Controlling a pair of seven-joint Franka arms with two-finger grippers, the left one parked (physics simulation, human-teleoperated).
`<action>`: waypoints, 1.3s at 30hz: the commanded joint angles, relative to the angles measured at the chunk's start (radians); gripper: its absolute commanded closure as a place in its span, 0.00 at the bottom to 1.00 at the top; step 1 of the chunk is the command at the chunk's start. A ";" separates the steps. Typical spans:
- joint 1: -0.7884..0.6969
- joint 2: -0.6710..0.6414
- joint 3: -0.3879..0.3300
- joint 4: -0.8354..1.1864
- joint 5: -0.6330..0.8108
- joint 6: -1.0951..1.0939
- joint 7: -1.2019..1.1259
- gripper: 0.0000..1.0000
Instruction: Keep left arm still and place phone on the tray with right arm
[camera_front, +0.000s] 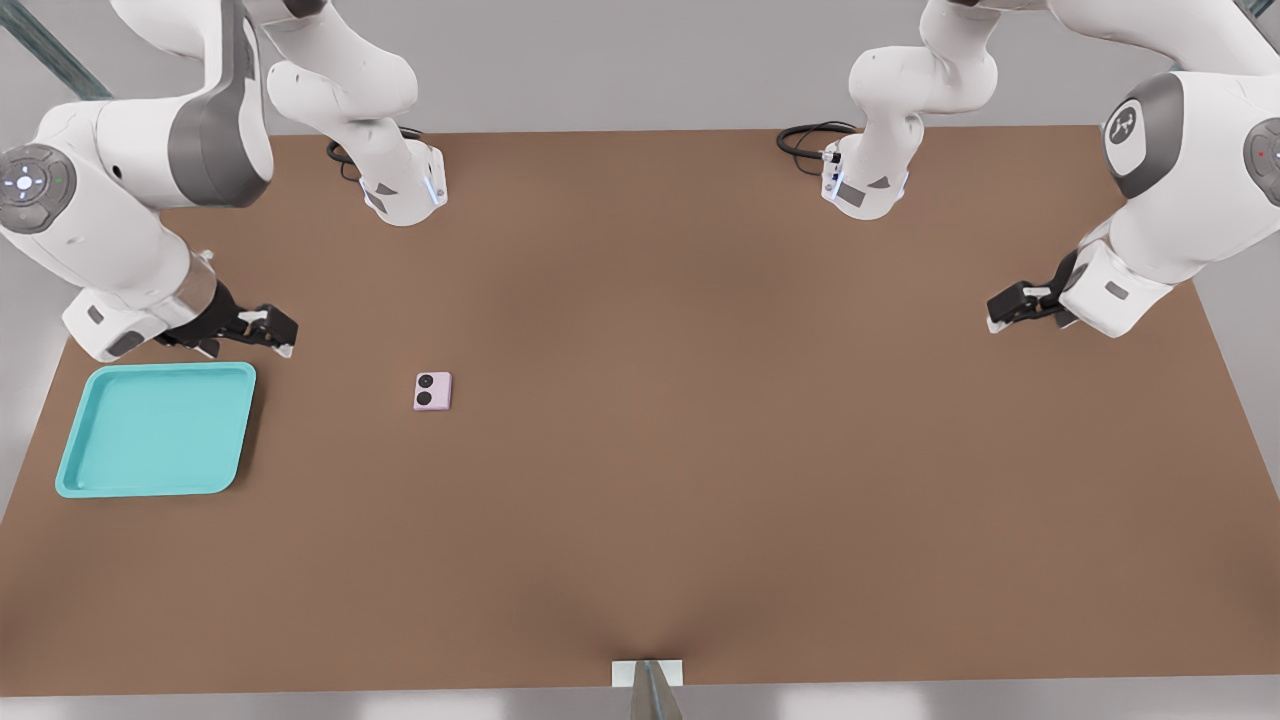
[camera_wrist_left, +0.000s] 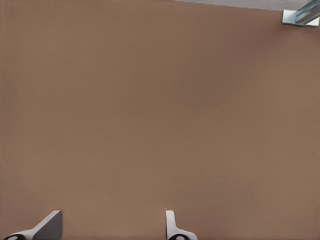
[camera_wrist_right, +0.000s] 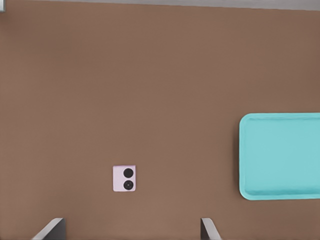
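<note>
While the folded pink phone (camera_front: 433, 391) lies flat on the brown table (camera_front: 700, 450), lenses up, the right arm's gripper (camera_front: 272, 333) hangs at the front view's left, just beyond the far right corner of the turquoise tray (camera_front: 72, 480). The phone sits well apart from the tray, to its right. In the right wrist view, the fingertips (camera_wrist_right: 50, 229) stand wide apart, holding nothing, with the phone (camera_wrist_right: 124, 178) near them and the tray (camera_wrist_right: 244, 155) off to one side.
</note>
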 joint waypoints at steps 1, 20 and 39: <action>-0.011 0.000 -0.003 -0.003 0.010 0.020 -0.028 0.00; -0.020 0.101 0.181 -0.606 0.024 0.705 0.283 0.00; -0.055 0.210 0.205 -0.753 0.024 0.810 0.282 0.00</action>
